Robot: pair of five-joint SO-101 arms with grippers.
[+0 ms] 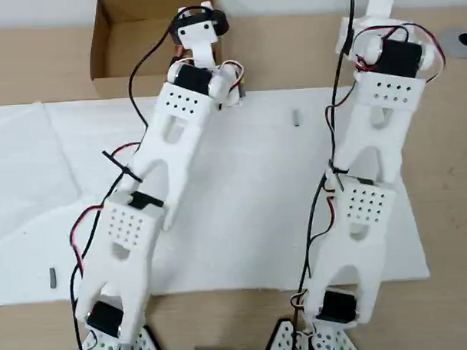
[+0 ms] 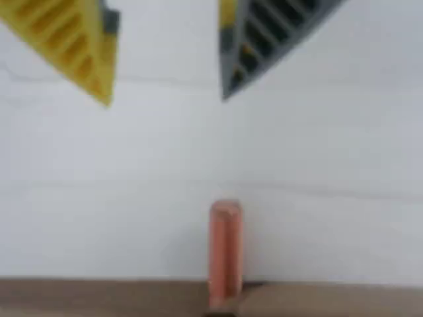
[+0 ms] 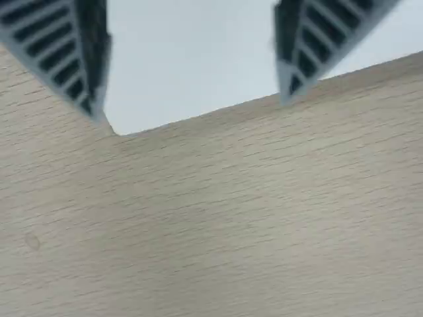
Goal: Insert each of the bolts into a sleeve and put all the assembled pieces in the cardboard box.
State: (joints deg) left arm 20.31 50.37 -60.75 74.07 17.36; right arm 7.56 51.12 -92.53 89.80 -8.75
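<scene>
A: High view first. There's a light wooden table [image 1: 30, 74] with a big white foam sheet [image 1: 243, 221] on it. Two white arms stretch across the sheet, the left arm [image 1: 171, 139] and the right arm [image 1: 370, 139]. An open brown cardboard box [image 1: 110, 49] sits on the wood just past the sheet's far edge, toward its left end. The left arm's far end is beside the box.

B: Claws?

A: The wrist views give those. The left gripper [image 2: 165, 98] has one yellow finger [image 2: 73, 39] and one dark finger [image 2: 264, 39], spread wide over a white surface. The right gripper [image 3: 193, 107] has two dark fingers, also spread wide, over bare wood where it meets a white surface.

B: Task pieces?

A: The left wrist view adds a short copper-coloured cylinder [image 2: 225, 244]. One end is at a brown strip bordering the white, and it's apart from both fingers. Its long axis runs toward the gap between them. It's blurry, so I can't tell whether it's lying or upright.

B: And from above?

A: The high view adds two small rods. The far grey piece [image 1: 296, 117] is on the sheet near its far edge, between the arms. The near grey piece [image 1: 52, 276] is on the sheet by its near left corner. Both have their long axis running near-to-far across the sheet.
</scene>
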